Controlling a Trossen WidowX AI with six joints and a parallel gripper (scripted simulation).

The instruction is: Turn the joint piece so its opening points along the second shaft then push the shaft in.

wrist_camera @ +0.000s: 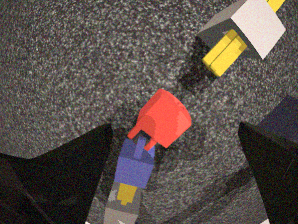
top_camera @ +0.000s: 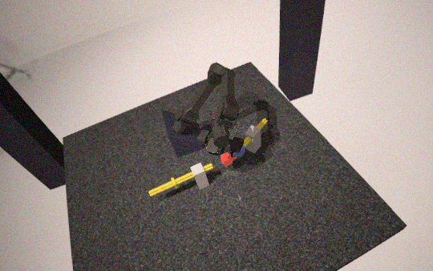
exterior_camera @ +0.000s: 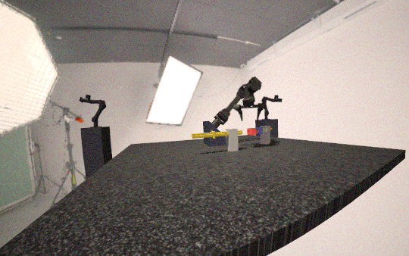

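The red joint piece (top_camera: 226, 159) (exterior_camera: 251, 131) (wrist_camera: 165, 119) hangs on the blue hinge part (top_camera: 240, 151) (wrist_camera: 134, 167) of the fixed yellow shaft (top_camera: 263, 123) (wrist_camera: 126, 192). It is turned at an angle to that shaft, its far side facing roughly toward the second shaft; its opening is not plainly visible. The second yellow shaft (top_camera: 160, 189) (exterior_camera: 201, 135) (wrist_camera: 222, 56) runs through its pale block (top_camera: 201, 178) (exterior_camera: 232, 140) (wrist_camera: 260, 27). A gap separates its end from the red piece. My gripper (exterior_camera: 250, 118) (wrist_camera: 177, 129) is wide open and empty above the red piece.
The grey block (top_camera: 253, 142) (exterior_camera: 265, 135) (wrist_camera: 121, 215) bears the fixed shaft. A collar (top_camera: 174, 183) (exterior_camera: 213, 134) sits on the second shaft, beyond its block. A dark blue pedestal (top_camera: 182, 142) (exterior_camera: 212, 140) stands under the arm's base on the dark table (top_camera: 240, 228) (exterior_camera: 159, 197).
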